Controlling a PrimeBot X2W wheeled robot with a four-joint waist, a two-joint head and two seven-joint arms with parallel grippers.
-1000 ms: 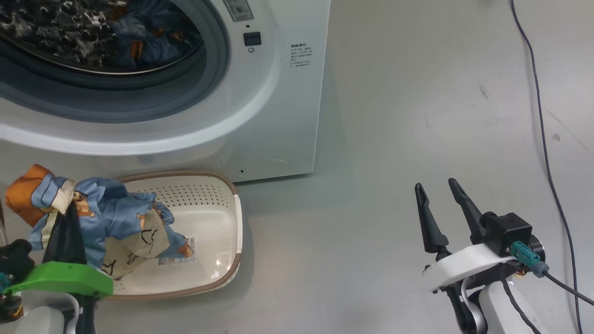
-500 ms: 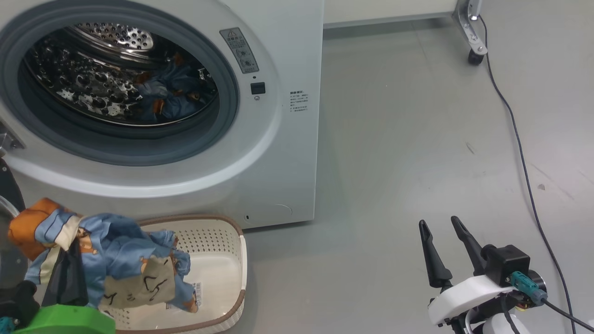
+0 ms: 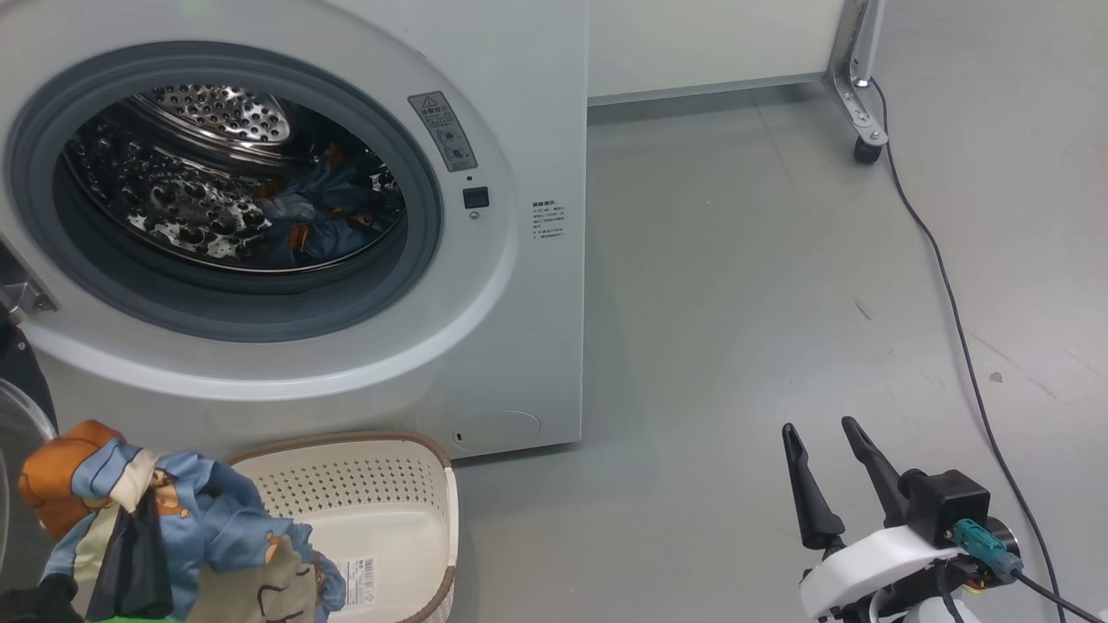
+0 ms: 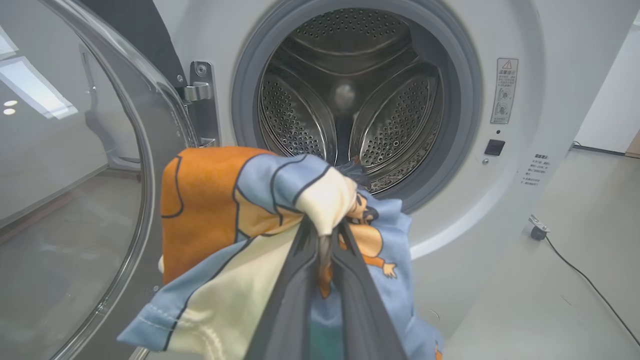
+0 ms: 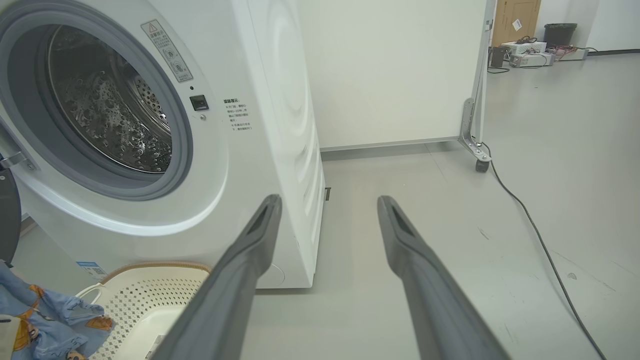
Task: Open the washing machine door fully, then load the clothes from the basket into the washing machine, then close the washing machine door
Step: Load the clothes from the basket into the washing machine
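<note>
The left gripper [image 4: 325, 237] is clamped on the clothes [image 4: 220, 210]. They bunch over its fingertips and hang down around the fingers, in front of the washer [image 4: 500, 200] mouth and over the left side of the basket [image 3: 381, 510]. The door [image 4: 75, 175] stands open at the left. The right gripper [image 3: 819, 426] hovers over the floor, well apart, spread wide and empty.

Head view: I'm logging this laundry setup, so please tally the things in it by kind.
Washing machine: 1
Basket: 1
Clothes bundles: 2, loaded bundle and held bundle
Grippers: 2, left gripper and right gripper
Total: 6
</note>
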